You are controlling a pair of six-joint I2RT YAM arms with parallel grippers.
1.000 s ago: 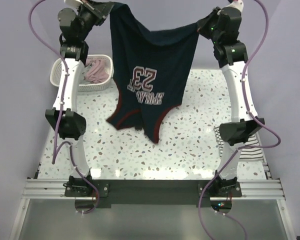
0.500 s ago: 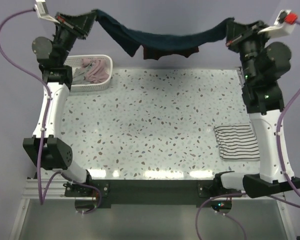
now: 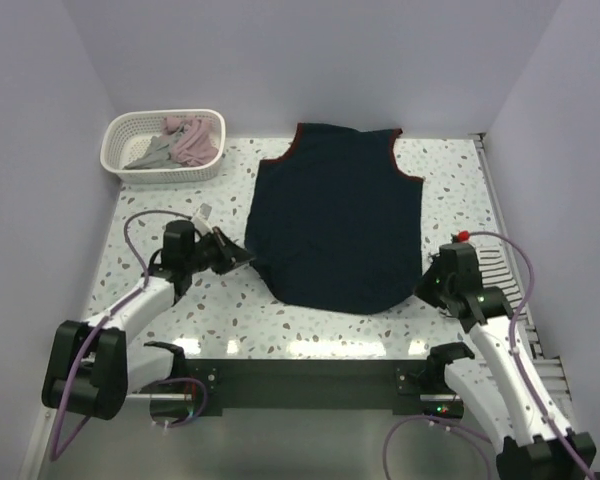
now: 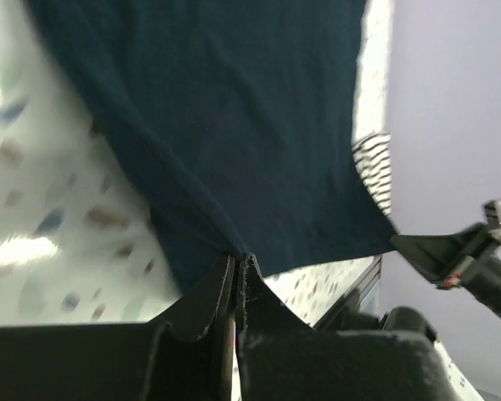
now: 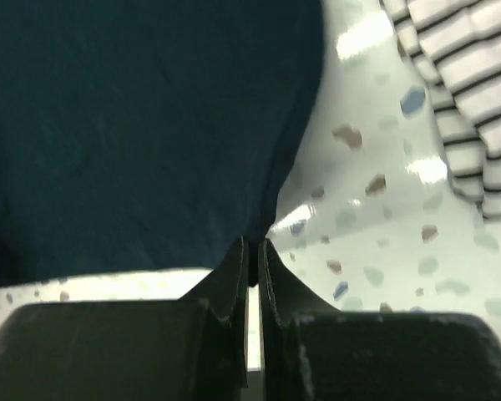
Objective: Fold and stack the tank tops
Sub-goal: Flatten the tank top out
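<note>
Left gripper (image 3: 246,258) and right gripper (image 3: 424,287) pinch the navy tank top (image 3: 335,225) by its hem, so it lies flat for folding.

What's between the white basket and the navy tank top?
Only bare speckled tabletop; nothing lies between the basket and the navy tank top, as the top external view shows.
</note>
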